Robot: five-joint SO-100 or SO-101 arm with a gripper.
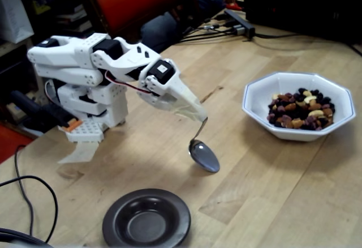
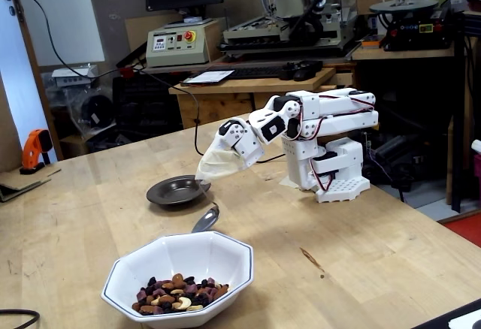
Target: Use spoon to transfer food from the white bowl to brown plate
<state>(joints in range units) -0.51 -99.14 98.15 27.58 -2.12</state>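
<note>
Landmark for this listing: the white bowl [image 1: 298, 105] [image 2: 180, 273].

- White bowl: octagonal, thin dark rim line, standing on your wooden table [image 1: 271, 191] [image 2: 361, 254].
- Food [image 1: 302, 109] [image 2: 179, 293]: dark purple, brown and pale cream pieces, all heaped inside the white bowl.
- Spoon [image 1: 203, 155] [image 2: 205, 220]: shiny metal, outside the white bowl and apart from it, hanging above the table with its oval bowl end lowest and its thin handle rising into your pincer. In a fixed view [image 1: 203, 155] its bowl end looks bare. In the other fixed view [image 2: 205, 220] it shows just behind the white bowl's far rim.
- Pincer [image 1: 199, 114] [image 2: 204, 175]: white, pressed together on the top of the spoon handle, on the arm [image 1: 113, 61] [image 2: 316, 119] that reaches out from its base.
- Brown plate [image 1: 146, 218] [image 2: 176, 191]: small, round, dark and glossy, well apart from the white bowl, with the spoon between the two; its sunken centre shows nothing but reflections.
</note>
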